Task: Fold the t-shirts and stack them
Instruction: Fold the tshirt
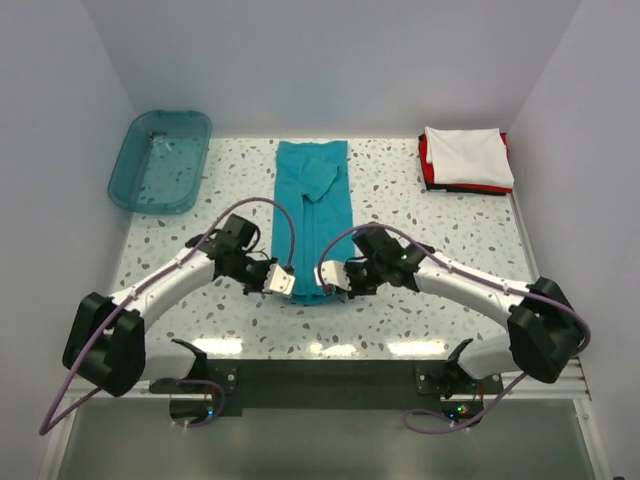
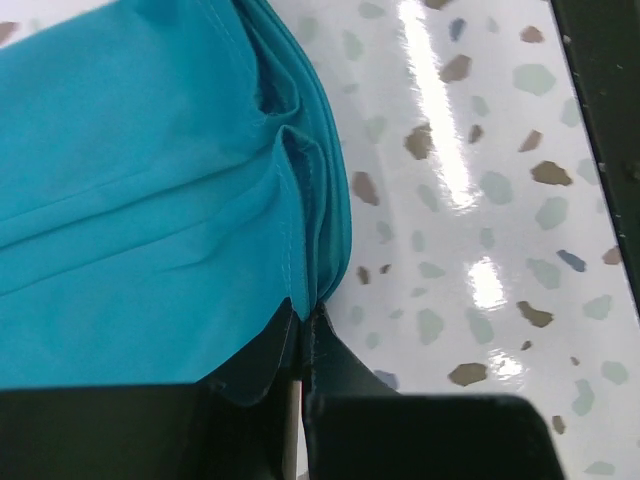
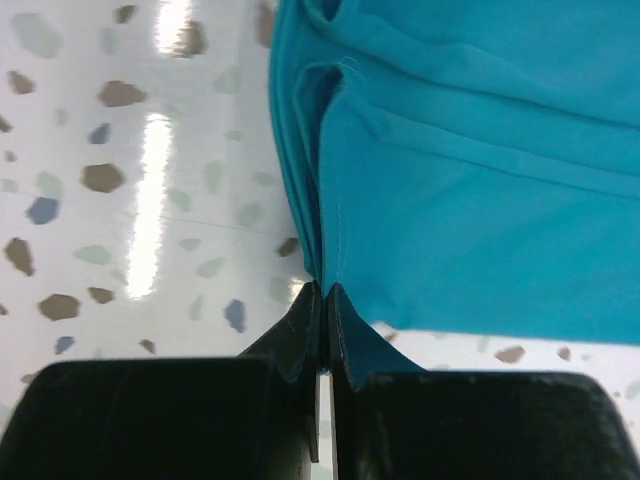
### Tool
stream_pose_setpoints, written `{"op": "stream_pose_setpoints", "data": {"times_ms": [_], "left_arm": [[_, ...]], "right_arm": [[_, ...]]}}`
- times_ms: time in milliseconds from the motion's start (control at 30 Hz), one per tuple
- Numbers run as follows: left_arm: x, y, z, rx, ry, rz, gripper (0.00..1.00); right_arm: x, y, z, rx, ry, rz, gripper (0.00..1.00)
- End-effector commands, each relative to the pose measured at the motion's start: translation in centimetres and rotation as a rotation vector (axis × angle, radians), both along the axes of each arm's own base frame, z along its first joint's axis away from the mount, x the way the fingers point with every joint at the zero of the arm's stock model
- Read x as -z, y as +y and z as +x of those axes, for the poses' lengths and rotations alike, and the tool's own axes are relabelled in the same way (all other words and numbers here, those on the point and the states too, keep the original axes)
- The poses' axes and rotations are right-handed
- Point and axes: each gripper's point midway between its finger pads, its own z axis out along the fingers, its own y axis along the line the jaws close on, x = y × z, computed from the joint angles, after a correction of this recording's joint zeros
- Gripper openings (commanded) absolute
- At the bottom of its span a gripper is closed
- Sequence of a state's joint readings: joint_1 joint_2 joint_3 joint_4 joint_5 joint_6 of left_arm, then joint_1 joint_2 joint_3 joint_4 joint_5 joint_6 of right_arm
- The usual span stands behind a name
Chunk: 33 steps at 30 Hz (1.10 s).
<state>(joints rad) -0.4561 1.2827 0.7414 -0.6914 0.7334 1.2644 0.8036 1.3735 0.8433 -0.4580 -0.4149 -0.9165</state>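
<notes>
Teal-blue t-shirt [image 1: 312, 200] lies as a long folded strip down the middle of our tabletop [image 1: 420, 310]. Our left claw [image 1: 283, 281] pinches its near left corner and our right claw [image 1: 328, 275] its near right corner, both clamped tight on the cloth.

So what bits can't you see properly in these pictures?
1. Top view: the near end of the long teal-blue cloth t-shirt is hidden under the left arm and right arm.
2. Top view: the red cloth t-shirt is mostly covered by the folded white cloth t-shirt; only its edge shows.
3. Wrist views: the left fingers and right fingers pinch teal cloth, but the frame edges cut off most of that shirt.
</notes>
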Motion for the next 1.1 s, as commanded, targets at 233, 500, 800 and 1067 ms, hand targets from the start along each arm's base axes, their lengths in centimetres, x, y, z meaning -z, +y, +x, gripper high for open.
{"op": "stream_pose_setpoints", "data": {"times_ms": [233,500,800,1067], "left_arm": [[-4.3,-1.0,10.7,-0.072,0.027,-0.078,0.0],[-4.0,-0.7,18.9,-0.142,0.038,-0.087,0.0],[-2.5,0.2,24.9,-0.181,0.034,-0.07,0.0],[-0.8,1.1,28.9,-0.242,0.012,-0.051,0.05]], "right_arm": [[-3.7,0.3,10.7,0.04,-0.03,0.051,0.0],[-4.3,0.9,18.7,0.049,-0.067,0.061,0.0],[-2.7,0.9,24.7,0.063,-0.069,0.045,0.0],[-0.8,1.4,28.6,0.099,-0.102,0.036,0.0]]}}
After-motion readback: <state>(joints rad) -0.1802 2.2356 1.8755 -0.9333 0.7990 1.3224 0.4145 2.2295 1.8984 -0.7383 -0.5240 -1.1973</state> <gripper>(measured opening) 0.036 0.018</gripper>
